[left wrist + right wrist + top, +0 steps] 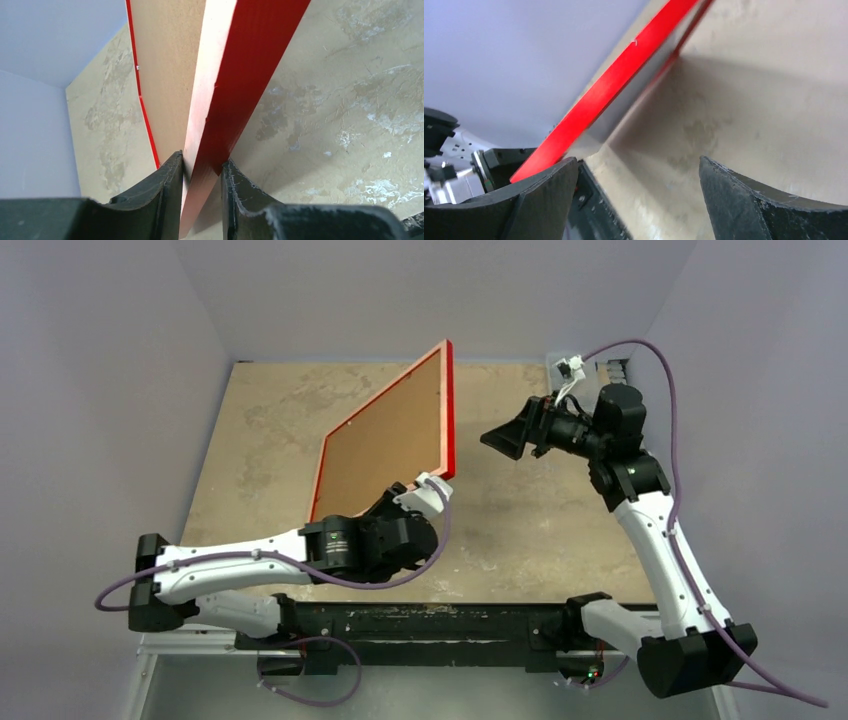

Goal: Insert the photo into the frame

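**Frame held on edge, photo nowhere in sight**

The left gripper [201, 161] was clamped narrowly on the lower edge of the thin-edged rectangular picture frame [385, 435], which had a bright red front and a copper-brown back. One finger pressed each face. From that grip the frame stood up on edge and leaned over the worn beige table [530, 520]. Its brown back faced the overhead camera, and its red rim showed along the right, top and left sides. We could not tell whether its lowest corner rested on the table or hung just above it.

The right gripper [636, 162] was spread wide and held nothing. It pointed at the frame's right-hand red edge, near it but apart.

As for progress, no landscape photo showed in any of the three views. A brown panel filled the back of the frame, so we judged that the print might already lie behind it, though nothing confirmed this. If it did, what remained was to lay the frame down and let go. If not, the print had yet to be found and inserted.

The left arm [230, 565] reached low from its base towards the table's middle, with the wrist turned up to the frame. The right arm [660, 540] rose steeply from its base, bent at the elbow, and carried its wrist level, facing left.
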`<action>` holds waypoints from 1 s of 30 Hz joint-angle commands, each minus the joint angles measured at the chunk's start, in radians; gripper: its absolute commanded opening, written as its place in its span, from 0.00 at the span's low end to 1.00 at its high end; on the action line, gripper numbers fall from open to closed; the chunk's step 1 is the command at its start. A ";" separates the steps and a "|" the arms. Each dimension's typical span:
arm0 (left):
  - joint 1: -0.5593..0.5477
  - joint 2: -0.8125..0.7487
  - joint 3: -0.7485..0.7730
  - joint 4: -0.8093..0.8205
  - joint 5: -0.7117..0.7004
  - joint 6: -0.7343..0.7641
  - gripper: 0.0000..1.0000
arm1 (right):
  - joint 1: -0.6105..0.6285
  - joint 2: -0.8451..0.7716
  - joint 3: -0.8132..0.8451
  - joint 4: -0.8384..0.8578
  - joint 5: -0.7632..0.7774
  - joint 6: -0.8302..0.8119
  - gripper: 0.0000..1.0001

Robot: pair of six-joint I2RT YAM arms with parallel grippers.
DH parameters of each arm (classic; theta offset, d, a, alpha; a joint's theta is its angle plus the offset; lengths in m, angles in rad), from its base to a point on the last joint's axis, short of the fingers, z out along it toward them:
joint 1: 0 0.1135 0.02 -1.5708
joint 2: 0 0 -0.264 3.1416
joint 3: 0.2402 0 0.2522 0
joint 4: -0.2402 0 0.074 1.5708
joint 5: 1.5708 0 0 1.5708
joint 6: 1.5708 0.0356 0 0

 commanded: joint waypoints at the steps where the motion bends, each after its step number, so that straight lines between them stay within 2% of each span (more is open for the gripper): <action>1: 0.002 -0.142 -0.029 0.050 0.047 -0.092 0.00 | -0.004 -0.070 -0.057 0.443 -0.117 -0.008 0.89; 9: 0.002 -0.262 -0.056 -0.018 0.085 -0.147 0.00 | 0.001 -0.104 -0.279 1.090 -0.262 -0.012 0.94; 11: 0.002 -0.286 -0.067 -0.014 0.121 -0.146 0.00 | 0.010 -0.100 -0.304 1.190 -0.322 -0.057 0.95; 13: 0.002 -0.310 -0.077 -0.005 0.171 -0.138 0.00 | 0.028 -0.097 -0.309 1.209 -0.378 -0.137 0.94; 15: 0.002 -0.324 -0.085 0.010 0.230 -0.126 0.00 | 0.054 -0.107 -0.303 1.166 -0.429 -0.256 0.94; 17: 0.003 -0.334 -0.093 0.020 0.283 -0.118 0.00 | 0.090 -0.137 -0.296 1.041 -0.444 -0.466 0.93; 20: 0.002 -0.344 -0.097 0.019 0.334 -0.122 0.00 | 0.175 -0.164 -0.216 0.618 -0.407 -0.867 0.93; 22: 0.002 -0.349 -0.103 0.019 0.362 -0.130 0.00 | 0.232 -0.155 -0.172 0.456 -0.394 -1.056 0.93; 28: 0.002 -0.371 -0.113 0.021 0.407 -0.146 0.00 | 0.342 -0.113 -0.129 0.381 -0.383 -1.287 0.95; 30: 0.002 -0.375 -0.112 0.019 0.412 -0.148 0.00 | 0.373 -0.084 -0.084 0.282 -0.374 -1.389 0.95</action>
